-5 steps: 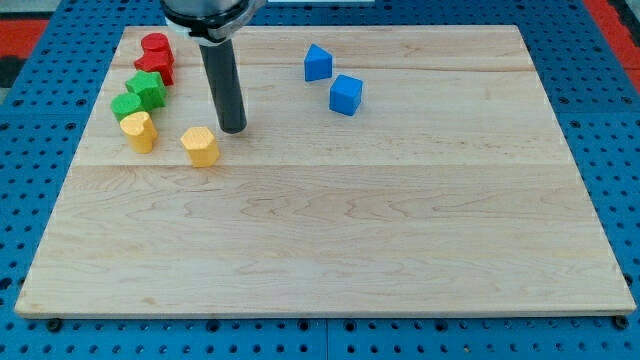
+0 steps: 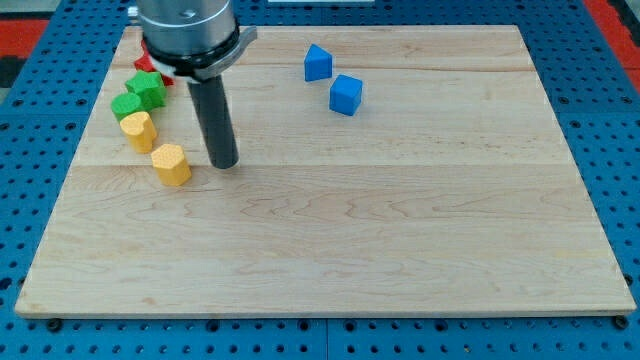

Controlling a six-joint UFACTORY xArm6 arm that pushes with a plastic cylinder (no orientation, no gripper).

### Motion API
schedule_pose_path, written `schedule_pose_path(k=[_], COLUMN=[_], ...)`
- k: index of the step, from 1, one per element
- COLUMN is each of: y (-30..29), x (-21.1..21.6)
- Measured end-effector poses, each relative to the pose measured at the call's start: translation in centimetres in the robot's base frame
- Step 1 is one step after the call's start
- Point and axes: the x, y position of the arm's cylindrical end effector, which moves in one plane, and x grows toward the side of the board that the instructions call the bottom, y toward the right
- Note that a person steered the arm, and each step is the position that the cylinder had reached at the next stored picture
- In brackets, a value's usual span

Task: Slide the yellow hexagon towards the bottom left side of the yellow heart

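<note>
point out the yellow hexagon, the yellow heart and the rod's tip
yellow hexagon [image 2: 172,164], camera view, on its top face
yellow heart [image 2: 137,130], camera view, on its top face
my tip [image 2: 225,164], camera view, the rod's very end

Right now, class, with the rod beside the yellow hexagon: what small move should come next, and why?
Probably a short push toward the view's left. My tip sits just right of the yellow hexagon, which lies below-right of the yellow heart, not yet at its bottom left.
</note>
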Motion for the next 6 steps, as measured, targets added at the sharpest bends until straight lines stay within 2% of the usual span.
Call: schedule_pose_path(k=[2, 3, 4, 5, 6], y=[-8.5, -5.8, -3.8, -5.1, -8.1], x=[0.1, 0.6, 3.2, 6.2, 7.2])
